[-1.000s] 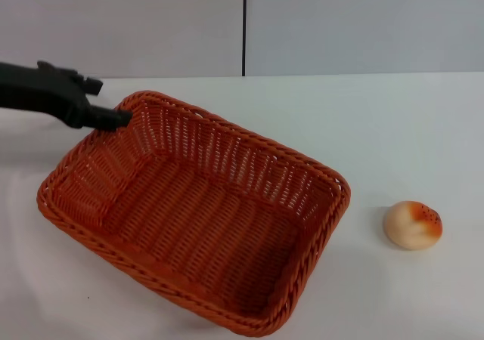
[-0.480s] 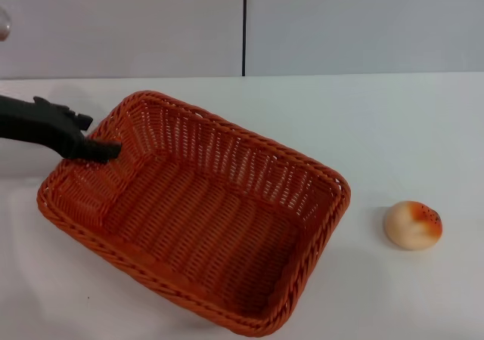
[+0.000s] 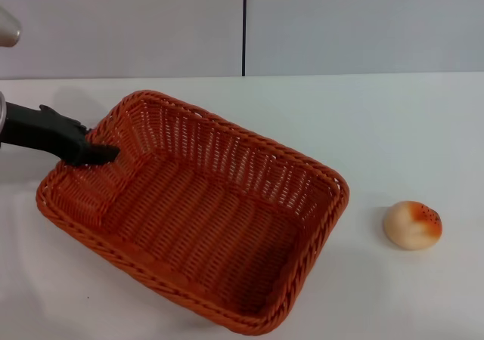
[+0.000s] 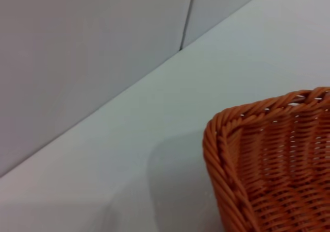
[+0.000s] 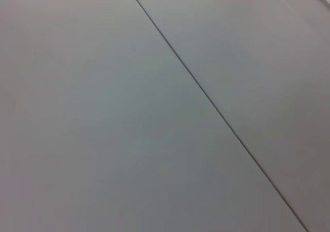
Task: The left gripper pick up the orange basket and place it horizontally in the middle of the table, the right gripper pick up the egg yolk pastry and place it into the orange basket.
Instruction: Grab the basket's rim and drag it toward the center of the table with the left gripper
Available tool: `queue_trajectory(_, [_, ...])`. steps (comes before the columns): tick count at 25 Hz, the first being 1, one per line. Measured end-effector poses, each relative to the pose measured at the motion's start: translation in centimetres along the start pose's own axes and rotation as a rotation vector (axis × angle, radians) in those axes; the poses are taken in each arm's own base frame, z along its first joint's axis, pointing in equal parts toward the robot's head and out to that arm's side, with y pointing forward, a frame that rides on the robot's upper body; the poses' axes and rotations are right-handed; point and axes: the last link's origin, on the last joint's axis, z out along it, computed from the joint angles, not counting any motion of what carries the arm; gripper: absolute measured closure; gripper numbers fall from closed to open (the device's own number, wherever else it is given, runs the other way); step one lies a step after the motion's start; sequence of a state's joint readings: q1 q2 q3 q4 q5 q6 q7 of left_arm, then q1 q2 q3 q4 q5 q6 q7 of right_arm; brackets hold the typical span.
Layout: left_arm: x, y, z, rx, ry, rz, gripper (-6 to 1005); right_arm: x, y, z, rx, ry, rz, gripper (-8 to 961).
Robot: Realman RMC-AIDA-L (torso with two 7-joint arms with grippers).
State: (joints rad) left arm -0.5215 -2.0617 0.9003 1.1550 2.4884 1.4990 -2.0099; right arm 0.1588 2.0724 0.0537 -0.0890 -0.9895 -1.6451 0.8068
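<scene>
Orange basket (image 3: 197, 219) ×1, woven, rectangular, rounded corners, askew on our white table (image 3: 393, 121) | egg yolk pastry (image 3: 412, 224) ×1, round, glazed, right of it, apart | left gripper (image 3: 106, 153) at far-left rim, grip we cannot tell

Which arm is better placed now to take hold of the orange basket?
The left. Its claw is already at the orange basket's far left rim, while the right arm is not in view.
</scene>
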Motion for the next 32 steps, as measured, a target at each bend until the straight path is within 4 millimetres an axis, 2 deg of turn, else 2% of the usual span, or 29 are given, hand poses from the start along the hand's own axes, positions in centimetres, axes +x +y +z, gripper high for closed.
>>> queue_trajectory(3, [0.0, 0.1, 0.0, -0.007, 0.001, -0.001, 423, 0.0, -0.1, 0.0, 0.005, 0.004, -0.001, 273])
queue_trajectory(12, [0.3, 1.0, -0.4, -0.078, 0.037, -0.022, 811, 0.0, -0.2, -0.1, 0.011, 0.008, -0.004, 272])
queue_trajectory(18, [1.1, 1.2, -1.8, -0.120, 0.116, -0.078, 816, 0.1, -0.2, -0.1, 0.014, 0.011, -0.002, 272])
queue_trajectory(26, [2.0, 1.1, -3.9, -0.176, 0.254, -0.247, 825, 0.2, -0.3, 0.0, 0.016, 0.015, -0.002, 272])
queue_trajectory(28, [2.0, 1.1, -3.9, -0.176, 0.254, -0.247, 828, 0.2, -0.3, 0.0, 0.017, 0.016, -0.003, 272])
queue_trajectory(29, [2.3, 1.2, -4.4, -0.199, 0.285, -0.319, 829, 0.2, -0.3, 0.0, 0.017, 0.016, -0.004, 272])
queue_trajectory(32, [2.3, 1.2, -4.4, -0.220, 0.303, -0.362, 819, 0.1, -0.3, 0.1, 0.017, 0.017, -0.005, 272])
